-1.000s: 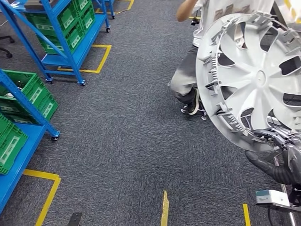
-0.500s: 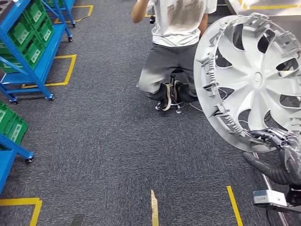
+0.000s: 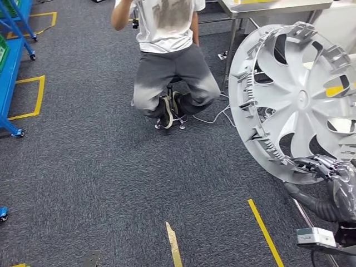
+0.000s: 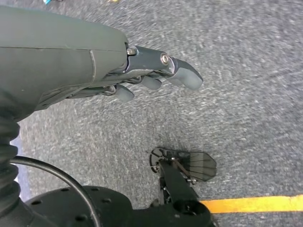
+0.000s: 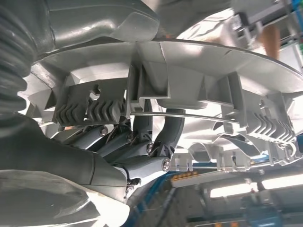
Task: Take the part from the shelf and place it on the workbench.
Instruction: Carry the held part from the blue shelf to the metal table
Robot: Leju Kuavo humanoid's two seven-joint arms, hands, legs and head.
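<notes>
Right hand (image 3: 331, 169) grips the hubcap (image 3: 300, 100) by its lower rim, upright; left hand (image 4: 143, 71) hangs empty, fingers loosely extended. View has swung from the shelves (image 3: 10, 61) toward the surface (image 3: 272, 6), so placing nears.

The part (image 3: 298, 100) is pale silver-grey, its spokes alternating with dark openings. The right hand (image 3: 331, 169) gripping its lower rim is dark grey. The left hand (image 4: 143, 71) is dark grey too. The carpet (image 3: 92, 178) is speckled charcoal with yellow tape lines (image 3: 264, 231). A person (image 3: 172, 50) wears a white shirt and grey trousers. The shelf (image 3: 8, 61) is blue.
</notes>
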